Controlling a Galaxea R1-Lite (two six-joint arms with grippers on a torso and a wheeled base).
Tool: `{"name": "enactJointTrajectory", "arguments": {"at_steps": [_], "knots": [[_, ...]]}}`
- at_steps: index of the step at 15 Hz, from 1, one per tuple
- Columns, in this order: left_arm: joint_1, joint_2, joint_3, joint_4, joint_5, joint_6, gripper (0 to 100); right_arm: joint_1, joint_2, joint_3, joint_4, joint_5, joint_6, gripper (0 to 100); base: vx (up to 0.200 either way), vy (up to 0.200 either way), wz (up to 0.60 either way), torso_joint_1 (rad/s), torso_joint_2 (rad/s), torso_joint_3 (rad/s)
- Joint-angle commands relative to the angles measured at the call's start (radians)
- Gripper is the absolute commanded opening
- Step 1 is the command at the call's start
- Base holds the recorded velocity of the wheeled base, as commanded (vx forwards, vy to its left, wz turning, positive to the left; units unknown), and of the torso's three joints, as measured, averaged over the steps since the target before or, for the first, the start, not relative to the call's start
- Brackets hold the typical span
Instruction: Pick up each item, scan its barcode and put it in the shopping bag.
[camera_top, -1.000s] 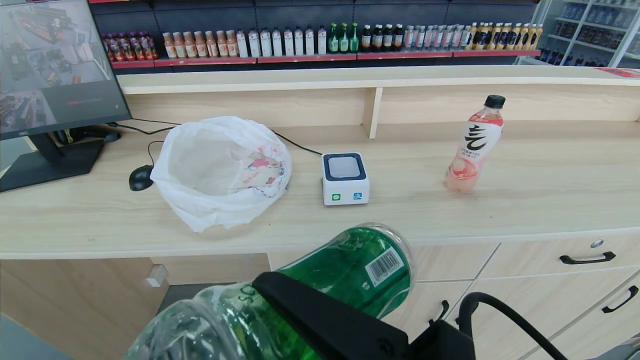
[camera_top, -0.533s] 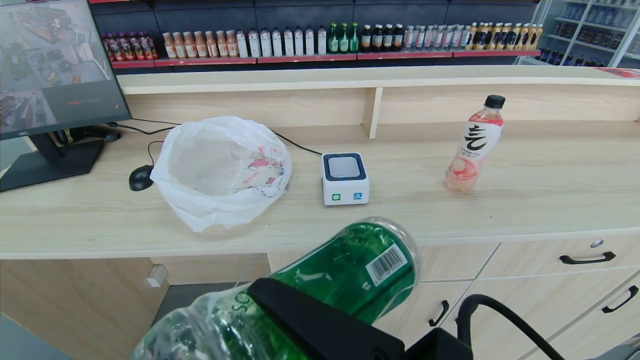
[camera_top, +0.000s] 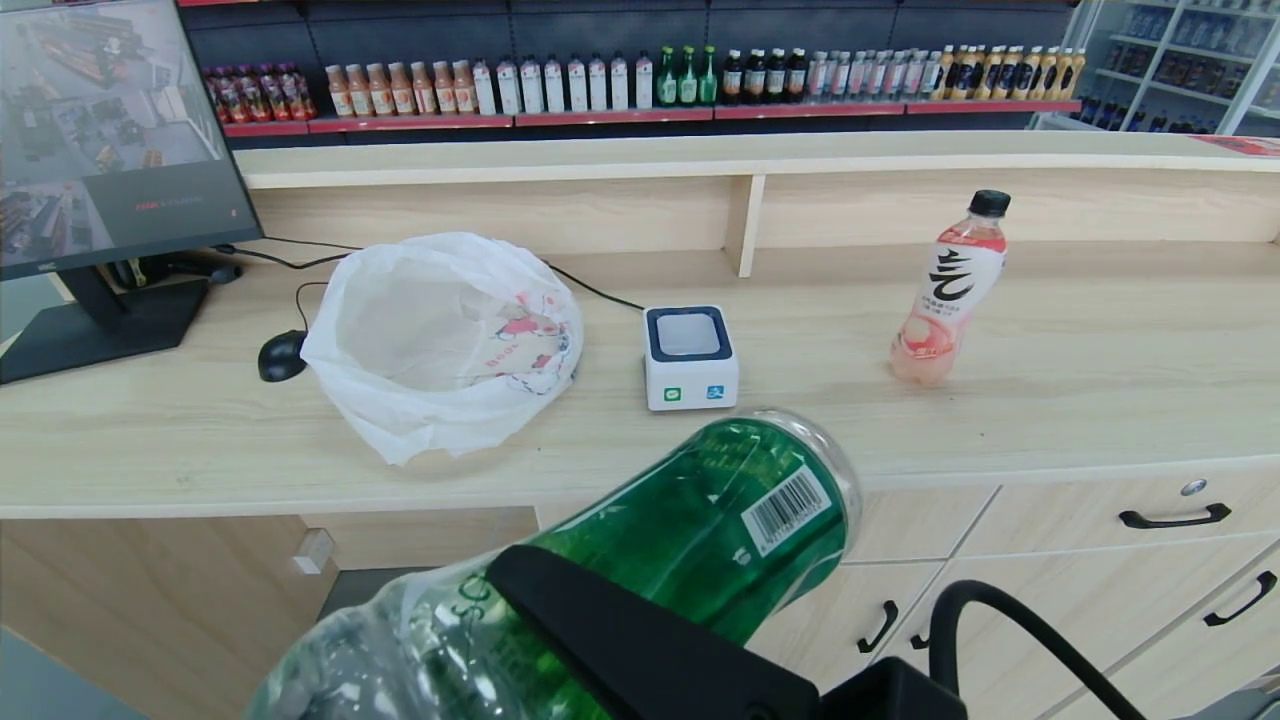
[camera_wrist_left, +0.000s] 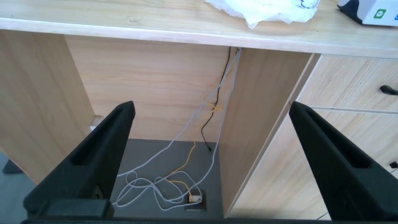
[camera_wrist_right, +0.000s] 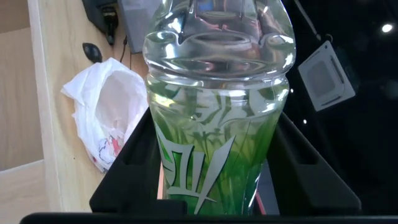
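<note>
A wooden bench runs left to right, with shelves of drinks far behind. On it the bag sits open at left, with the scanner just right of it and a pink bottle upright well to the right. The right tool clamps the green bottle near the bench's front edge, base toward the scanner, barcode up. The left tool gapes wide and empty, low before the bench.

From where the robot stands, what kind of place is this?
Most likely a shop checkout counter. A small white cube-shaped barcode scanner and an open white plastic shopping bag sit on the pale wooden counter, and long red-edged shelves of bottled drinks line the wall behind.
</note>
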Motion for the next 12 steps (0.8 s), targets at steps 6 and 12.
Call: {"name": "enactJointTrajectory", "arguments": {"at_steps": [6,12], "knots": [[0.0,0.0,0.0,0.0,0.001,0.0,100,0.0,-0.004,-0.005,-0.001,0.0,-0.01,0,0.0,0.0,0.0,0.0,0.0,0.0],[0.0,0.0,0.0,0.0,0.001,0.0,100,0.002,-0.003,-0.006,-0.001,0.0,-0.01,0,0.0,0.0,0.0,0.0,0.0,0.0]]}}
